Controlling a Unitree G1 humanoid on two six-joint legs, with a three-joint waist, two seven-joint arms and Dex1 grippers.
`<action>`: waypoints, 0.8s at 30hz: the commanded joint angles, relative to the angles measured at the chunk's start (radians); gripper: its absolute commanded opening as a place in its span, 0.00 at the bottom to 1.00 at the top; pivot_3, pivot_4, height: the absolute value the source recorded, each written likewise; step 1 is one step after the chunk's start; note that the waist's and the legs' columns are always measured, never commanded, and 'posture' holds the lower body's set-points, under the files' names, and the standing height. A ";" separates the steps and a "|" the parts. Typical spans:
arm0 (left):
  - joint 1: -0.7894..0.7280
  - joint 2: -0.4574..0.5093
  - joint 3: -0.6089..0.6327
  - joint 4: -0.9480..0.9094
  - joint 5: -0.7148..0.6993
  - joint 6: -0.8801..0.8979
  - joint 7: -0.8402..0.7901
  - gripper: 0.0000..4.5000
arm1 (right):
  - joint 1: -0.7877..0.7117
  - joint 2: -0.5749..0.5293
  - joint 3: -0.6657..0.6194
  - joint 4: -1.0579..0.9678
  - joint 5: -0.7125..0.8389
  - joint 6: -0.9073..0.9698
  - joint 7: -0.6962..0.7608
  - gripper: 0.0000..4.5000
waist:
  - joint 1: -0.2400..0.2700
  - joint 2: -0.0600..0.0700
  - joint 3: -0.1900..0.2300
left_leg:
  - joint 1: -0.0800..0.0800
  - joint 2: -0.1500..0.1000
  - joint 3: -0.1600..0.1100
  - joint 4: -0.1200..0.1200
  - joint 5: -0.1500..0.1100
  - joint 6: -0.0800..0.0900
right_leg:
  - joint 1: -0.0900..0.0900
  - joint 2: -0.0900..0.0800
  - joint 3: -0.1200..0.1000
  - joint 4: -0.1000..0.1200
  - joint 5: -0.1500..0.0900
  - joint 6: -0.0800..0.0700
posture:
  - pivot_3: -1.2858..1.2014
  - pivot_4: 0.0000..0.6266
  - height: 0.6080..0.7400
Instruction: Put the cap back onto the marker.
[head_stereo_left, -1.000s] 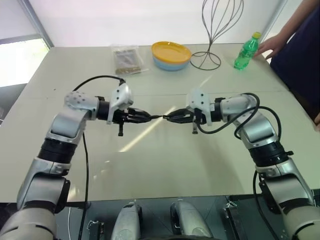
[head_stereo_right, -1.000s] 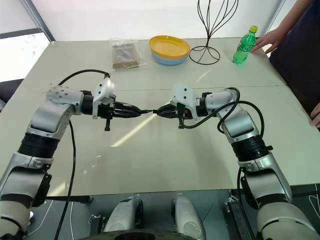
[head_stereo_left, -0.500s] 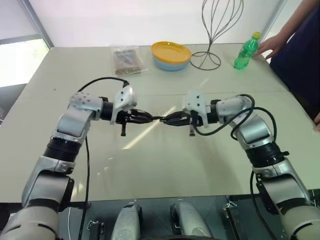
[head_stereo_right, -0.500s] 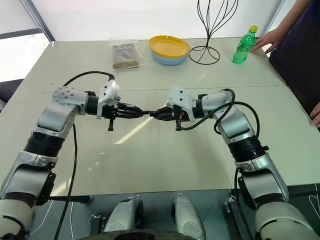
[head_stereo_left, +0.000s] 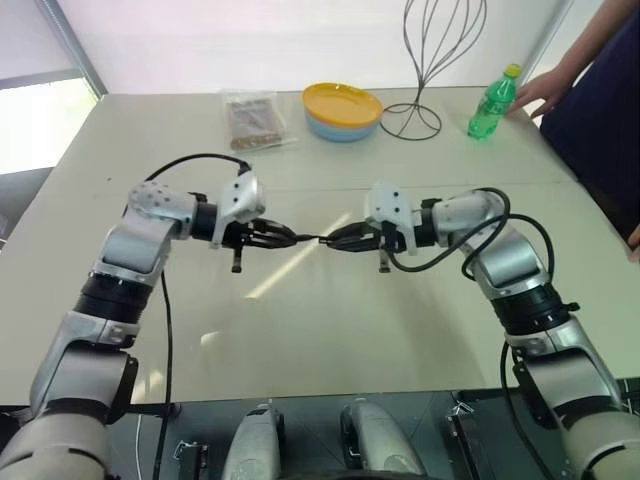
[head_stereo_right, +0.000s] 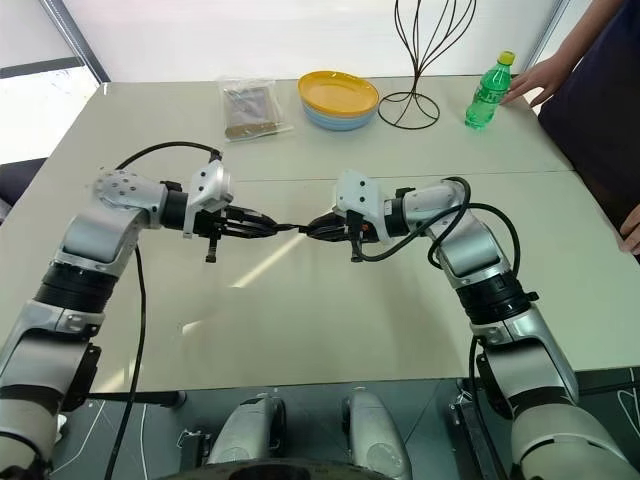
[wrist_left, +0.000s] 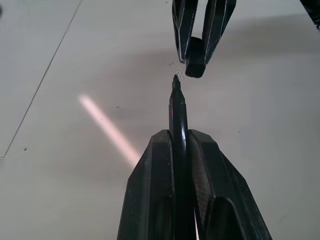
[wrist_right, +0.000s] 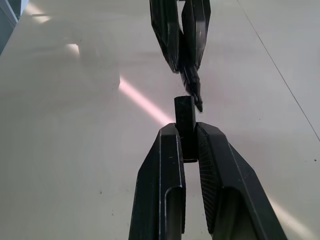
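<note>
Here, both arms are raised above the pale table (head_stereo_left: 330, 330), grippers pointing at each other near its middle.

Left gripper (wrist_left: 181, 145): jaws clamped on the marker (wrist_left: 178, 112). The marker runs lengthwise between the two fingers (wrist_left: 155, 170) and sticks out past their ends, pointed tip bare and aimed to the right. From the head camera, the left gripper (head_stereo_left: 285, 238) sits left of centre, marker held roughly level.

Right gripper (wrist_right: 186, 137): jaws closed on the cap (wrist_right: 184, 117), a short black stub pinched between the fingers (wrist_right: 167, 160), about half of it projecting beyond their ends, open end facing left. From the head camera, the right gripper (head_stereo_left: 335, 240) is just right of centre.

Marker tip and cap mouth: very near, almost meeting, but a small gap shows in both wrist views. Tip looks slightly off the cap's axis, to one side of the opening. Cap not on the marker yet.

Far side of the table: yellow bowl (head_stereo_left: 342, 108) stacked on a blue one, clear bag (head_stereo_left: 252, 118) with brown contents to its left, black wire stand (head_stereo_left: 430, 60) to its right, green bottle (head_stereo_left: 493, 103) farther right. A person's hand (head_stereo_left: 545, 92) rests by the bottle at the far right edge.
</note>
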 joint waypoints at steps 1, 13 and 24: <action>0.000 0.024 0.034 -0.060 -0.026 0.010 -0.009 0.00 | -0.013 -0.008 -0.025 -0.011 0.006 -0.020 -0.002 0.01 | 0.001 0.000 0.000 | 0.000 0.000 0.000 0.000 0.000 0.000 | 0.000 0.000 0.000 0.000 0.000 0.000 | 0.52 0.24 1.00; 0.023 0.017 0.025 -0.075 -0.030 0.015 0.003 0.00 | -0.023 -0.001 -0.023 -0.005 0.010 -0.027 -0.006 0.01 | 0.000 0.000 0.000 | 0.000 0.000 0.000 0.000 0.000 0.000 | 0.000 0.000 0.000 0.000 0.000 0.000 | 0.52 0.24 1.00; 0.024 -0.002 0.016 -0.081 -0.027 0.019 0.003 0.00 | -0.018 0.005 -0.021 -0.015 0.015 -0.023 -0.008 0.01 | 0.000 0.000 0.000 | 0.000 0.000 0.000 0.000 0.000 0.000 | 0.000 0.000 0.000 0.000 0.000 0.000 | 0.52 0.24 1.00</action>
